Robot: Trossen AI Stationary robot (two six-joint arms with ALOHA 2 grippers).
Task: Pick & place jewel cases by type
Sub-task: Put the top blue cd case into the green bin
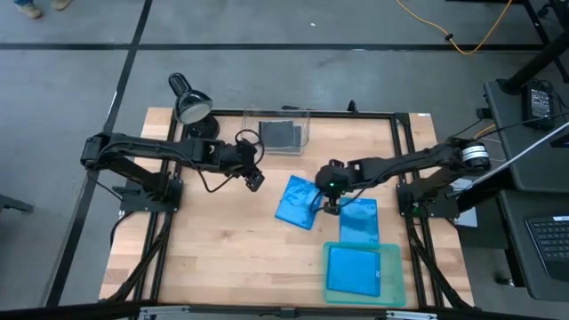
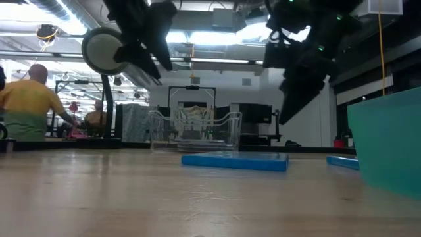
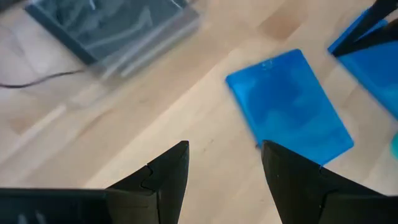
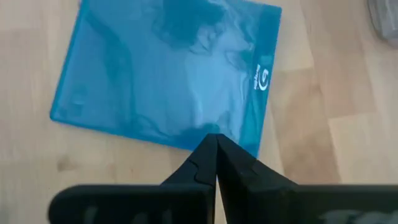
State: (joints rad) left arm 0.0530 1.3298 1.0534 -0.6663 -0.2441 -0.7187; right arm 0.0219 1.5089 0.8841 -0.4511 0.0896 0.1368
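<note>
Left gripper [image 1: 255, 180]: fingers apart, empty, above bare table near clear bin [image 1: 276, 130] | Right gripper [image 1: 331, 208]: fingers pressed together, empty, over edge of tilted blue case [image 1: 296, 203] | Second blue case [image 1: 359, 221]: flat beside it | Third blue case [image 1: 354, 270]: in green tray [image 1: 394, 286] | Grey cases [image 1: 280, 134]: in bin

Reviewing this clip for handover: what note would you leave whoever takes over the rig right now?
Left gripper: open, empty, hovering near the clear bin.
Right gripper: shut, empty, above a blue case at mid-table.
Done: dark grey cases in the bin; one blue case in the teal tray.
Left: two blue cases on the table, the tilted one and another beside the tray.
</note>
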